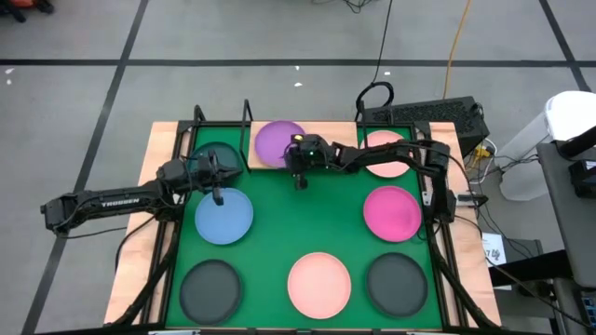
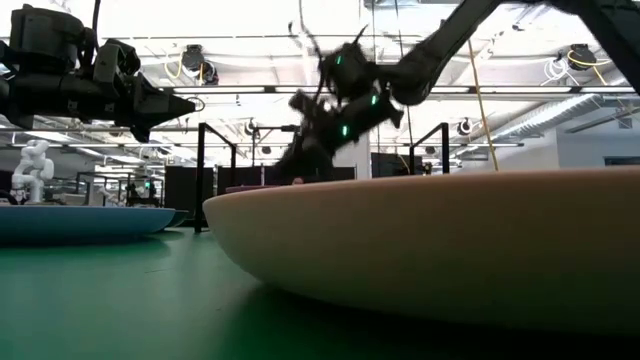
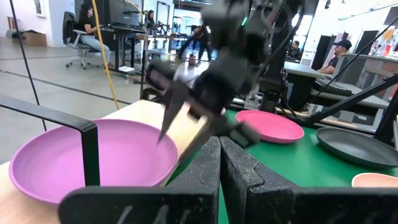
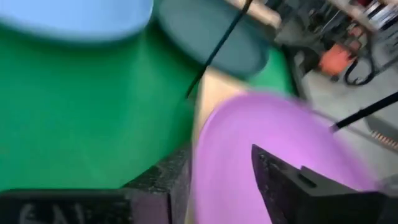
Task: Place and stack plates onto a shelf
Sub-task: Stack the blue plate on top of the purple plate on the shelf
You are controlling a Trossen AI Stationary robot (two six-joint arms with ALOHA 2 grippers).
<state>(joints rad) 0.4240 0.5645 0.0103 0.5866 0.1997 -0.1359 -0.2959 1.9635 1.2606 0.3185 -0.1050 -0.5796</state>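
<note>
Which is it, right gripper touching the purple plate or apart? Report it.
Cannot tell. In the right wrist view the open right gripper straddles the rim of the purple plate, but neither gap nor contact shows plainly; nor in the high view.

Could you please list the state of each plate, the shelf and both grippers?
Purple plate: on the shelf, not gripped.
Teal plate: flat, left of shelf.
Blue plate: flat on mat.
Other plates: flat on mat, unstacked.
Right gripper: jaws open, beside purple plate.
Left gripper: jaws shut, empty, over blue plate.
</note>
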